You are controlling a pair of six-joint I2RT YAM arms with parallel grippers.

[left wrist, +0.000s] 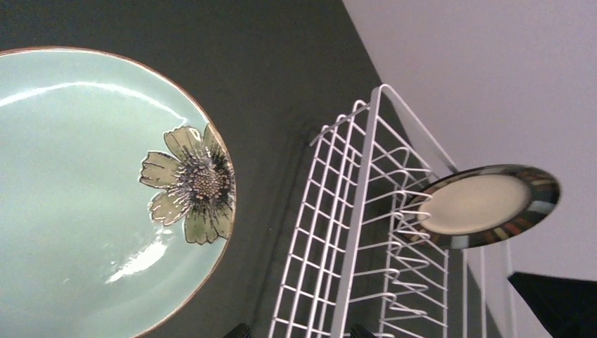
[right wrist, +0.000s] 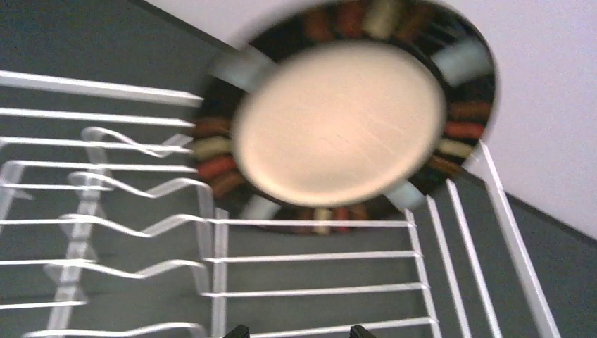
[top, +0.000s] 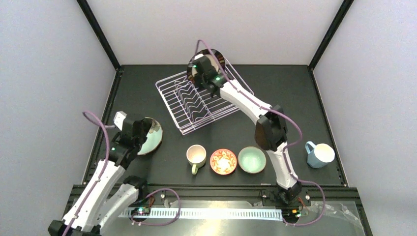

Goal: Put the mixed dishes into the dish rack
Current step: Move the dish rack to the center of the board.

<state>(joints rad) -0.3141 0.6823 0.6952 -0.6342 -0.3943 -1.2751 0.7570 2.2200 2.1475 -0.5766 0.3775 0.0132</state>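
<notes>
From above, the dish rack (top: 196,105) sits far of centre on the dark table (top: 295,108), turned at an angle. The cream plate with dark striped rim (top: 212,59) stands on edge at its far end. The right gripper (top: 199,71) hovers just beside that plate, over the rack's far corner. On the left, the left gripper (top: 145,129) hangs above the teal flower plate (top: 153,140), which lies flat. Along the near side, left to right, stand the cream mug (top: 195,156), the red-orange bowl (top: 223,161), the mint bowl (top: 252,160) and, well apart, the blue mug (top: 319,155). In the left wrist view the left gripper (left wrist: 299,331) has its tips spread with nothing between them; the teal flower plate (left wrist: 84,190) fills the left, the dish rack (left wrist: 352,232) runs away on the right, and the cream plate with dark striped rim (left wrist: 482,204) leans at its far end. In the right wrist view the right gripper (right wrist: 296,331) is likewise spread and holds nothing; ahead, the blurred cream plate with dark striped rim (right wrist: 338,123) rises over the dish rack (right wrist: 218,253), its lower rim behind the wires.
</notes>
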